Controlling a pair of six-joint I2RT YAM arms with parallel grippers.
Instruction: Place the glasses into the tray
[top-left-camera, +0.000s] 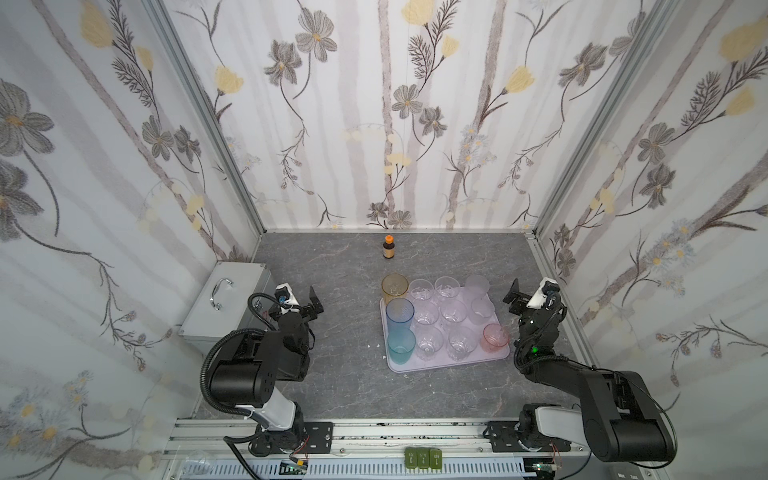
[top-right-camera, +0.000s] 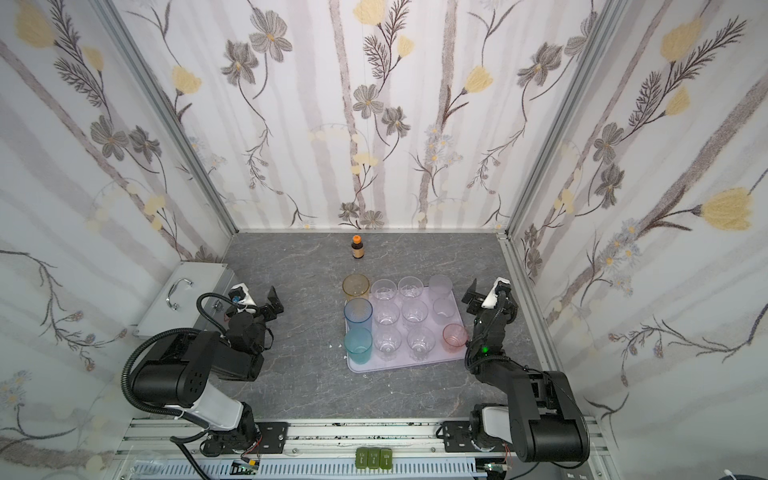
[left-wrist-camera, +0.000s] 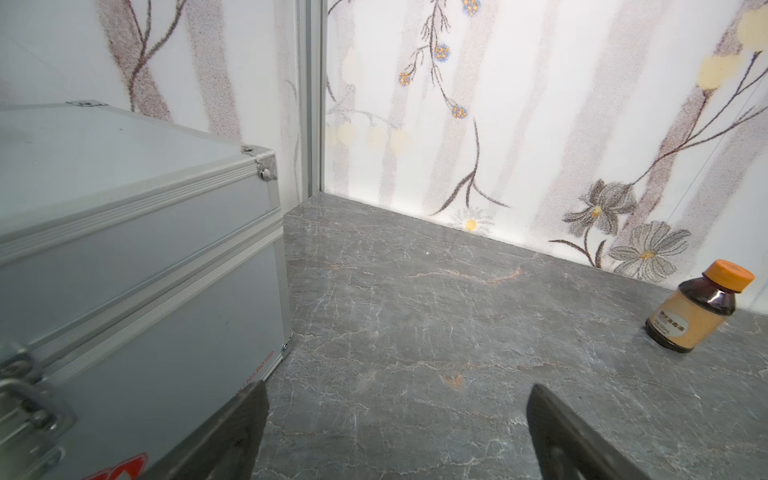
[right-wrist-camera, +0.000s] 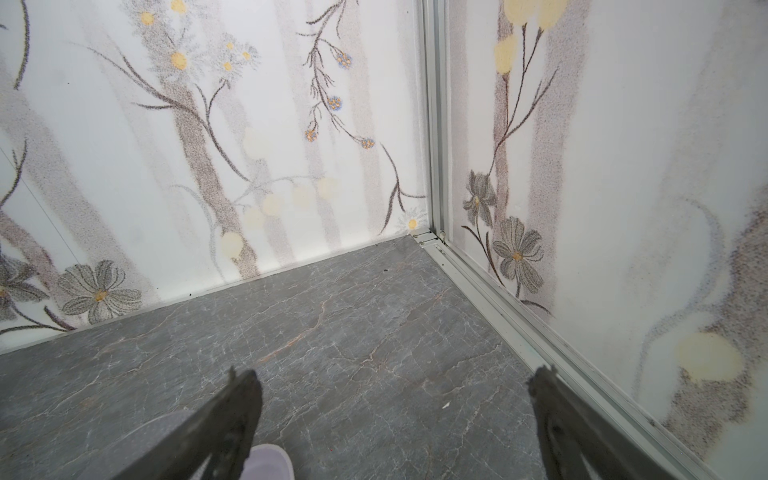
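Note:
The pale lilac tray (top-left-camera: 478, 360) (top-right-camera: 399, 365) lies right of the table's middle in both top views. Several glasses stand upright in it in rows: blue (top-left-camera: 400, 313), teal (top-left-camera: 401, 345), pink (top-left-camera: 494, 336), clear faceted ones (top-left-camera: 453, 309) and a frosted one (top-left-camera: 477, 284). The amber glass (top-left-camera: 395, 286) stands at the tray's far left corner; I cannot tell whether its base is inside the rim. My left gripper (top-left-camera: 313, 304) (left-wrist-camera: 397, 390) hangs open left of the tray. My right gripper (top-left-camera: 513, 297) (right-wrist-camera: 395, 374) is open right of it. Both are empty.
A silver metal case (top-left-camera: 224, 303) (left-wrist-camera: 124, 249) with a handle sits at the left wall, close to my left gripper. A small brown bottle (top-left-camera: 388, 248) (left-wrist-camera: 690, 307) with an orange cap stands near the back wall. Patterned walls enclose three sides.

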